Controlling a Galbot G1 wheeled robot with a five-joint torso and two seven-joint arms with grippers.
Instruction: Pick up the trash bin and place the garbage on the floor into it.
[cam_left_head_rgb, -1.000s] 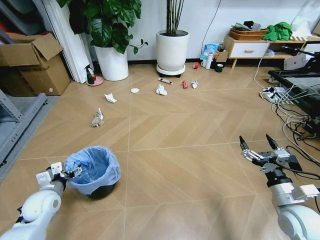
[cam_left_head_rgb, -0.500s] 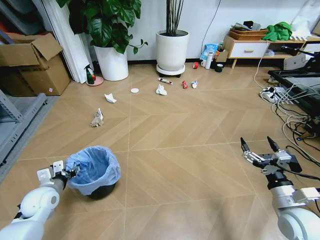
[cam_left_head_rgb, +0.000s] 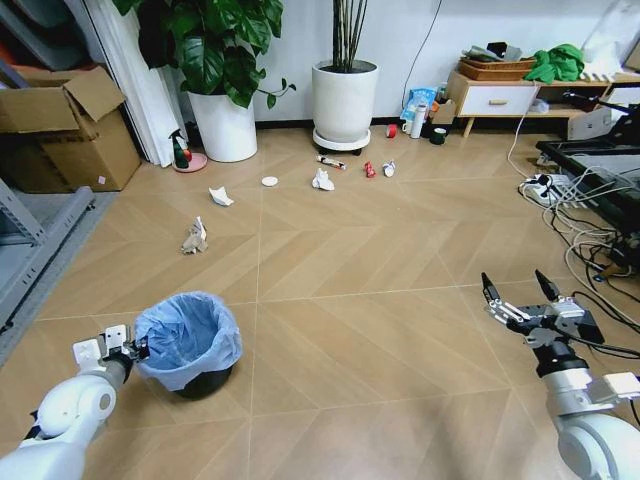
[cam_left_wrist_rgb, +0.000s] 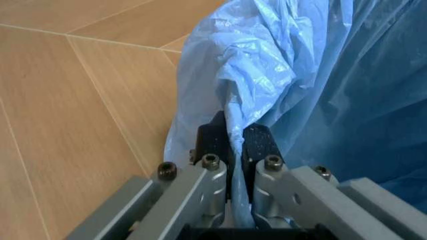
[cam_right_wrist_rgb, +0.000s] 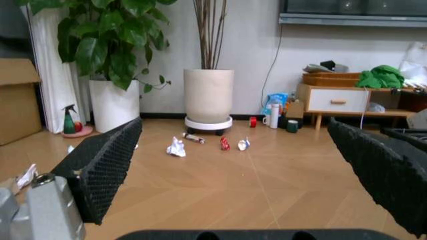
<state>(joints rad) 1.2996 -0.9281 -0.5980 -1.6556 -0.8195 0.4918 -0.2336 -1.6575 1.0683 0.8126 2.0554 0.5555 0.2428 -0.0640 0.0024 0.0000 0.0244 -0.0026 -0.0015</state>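
Note:
The trash bin (cam_left_head_rgb: 192, 345), small, black and lined with a crinkly light-blue bag, stands on the floor at the near left. My left gripper (cam_left_head_rgb: 137, 349) is at its left rim; in the left wrist view its fingers (cam_left_wrist_rgb: 257, 145) are shut on a fold of the bag's rim (cam_left_wrist_rgb: 247, 75). The garbage lies farther off: a tan paper wad (cam_left_head_rgb: 195, 238), a white wad (cam_left_head_rgb: 221, 196), a white disc (cam_left_head_rgb: 269, 181), a crumpled white wad (cam_left_head_rgb: 322, 180), a thin tube wrapper (cam_left_head_rgb: 331, 161), red (cam_left_head_rgb: 369, 169) and blue-white scraps (cam_left_head_rgb: 388, 168). My right gripper (cam_left_head_rgb: 518, 298) hangs open over bare floor at the near right.
Two large white plant pots (cam_left_head_rgb: 344, 100) stand by the back wall, a green spray bottle (cam_left_head_rgb: 181, 151) beside the left one. Cardboard boxes (cam_left_head_rgb: 60, 130) sit at the left, a low cabinet (cam_left_head_rgb: 500, 98) at the back right, cables and a power strip (cam_left_head_rgb: 545, 187) along the right.
My left arm has drawn slightly back and down at the bin's rim. The bin and the right gripper have hardly moved.

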